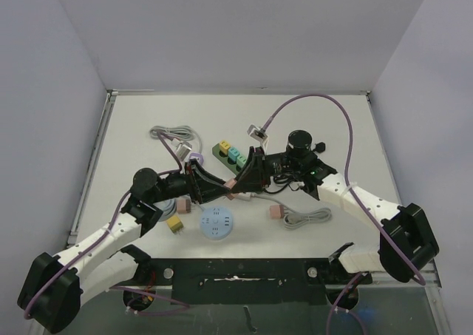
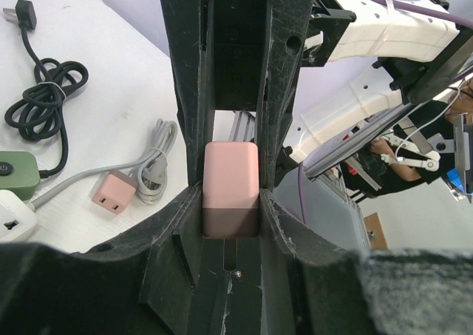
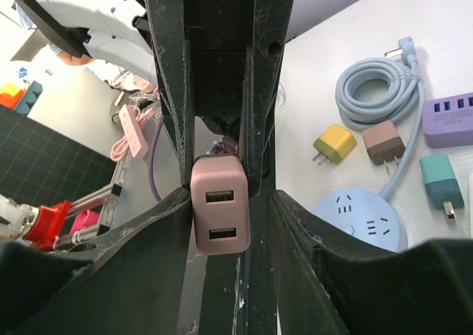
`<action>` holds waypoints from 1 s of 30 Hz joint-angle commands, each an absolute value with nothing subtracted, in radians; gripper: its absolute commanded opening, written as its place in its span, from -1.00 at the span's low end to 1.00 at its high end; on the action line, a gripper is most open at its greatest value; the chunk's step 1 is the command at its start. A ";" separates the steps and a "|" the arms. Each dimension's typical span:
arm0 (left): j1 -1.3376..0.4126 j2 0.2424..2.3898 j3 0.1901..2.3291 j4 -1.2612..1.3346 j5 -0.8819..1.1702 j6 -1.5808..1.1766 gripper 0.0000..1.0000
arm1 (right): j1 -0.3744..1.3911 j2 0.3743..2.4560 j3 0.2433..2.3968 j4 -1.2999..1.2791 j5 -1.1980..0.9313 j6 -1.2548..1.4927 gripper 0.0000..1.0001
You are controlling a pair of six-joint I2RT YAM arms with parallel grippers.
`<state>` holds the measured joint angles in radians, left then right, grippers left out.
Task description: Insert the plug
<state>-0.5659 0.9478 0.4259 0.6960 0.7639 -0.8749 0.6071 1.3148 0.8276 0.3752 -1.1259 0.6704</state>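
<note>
A pink USB charger plug (image 1: 232, 183) is held in the air over the middle of the table, where both grippers meet. My left gripper (image 1: 222, 190) is shut on it. In the left wrist view the plug (image 2: 230, 191) fills the gap between my fingertips at the left gripper (image 2: 230, 205). My right gripper (image 1: 248, 175) is closing on the same plug from the other side. In the right wrist view the plug (image 3: 220, 209) shows two USB ports. There it touches both fingers of the right gripper (image 3: 229, 196). A round blue power strip (image 1: 216, 222) lies below.
Around the round strip (image 3: 362, 220) lie a yellow plug (image 1: 175, 223), a brown plug (image 3: 384, 141), a teal charger (image 3: 442, 181), a purple strip (image 3: 447, 119) and a blue cable coil (image 3: 377, 91). A pink socket with grey cable (image 1: 276, 211) lies to the right. A green strip (image 1: 225, 154) lies behind.
</note>
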 commanded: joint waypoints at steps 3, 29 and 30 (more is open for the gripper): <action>-0.564 0.906 0.476 0.713 0.725 -0.837 -0.39 | 0.620 1.326 0.877 0.338 -1.144 0.590 -0.85; -0.563 0.409 0.606 -0.371 -0.286 -0.568 0.29 | 0.711 1.644 1.240 -0.349 -0.425 -0.294 -1.00; -0.564 0.400 0.603 -0.379 -0.288 -0.567 0.29 | 0.717 1.659 1.253 -0.362 -0.418 -0.307 -1.00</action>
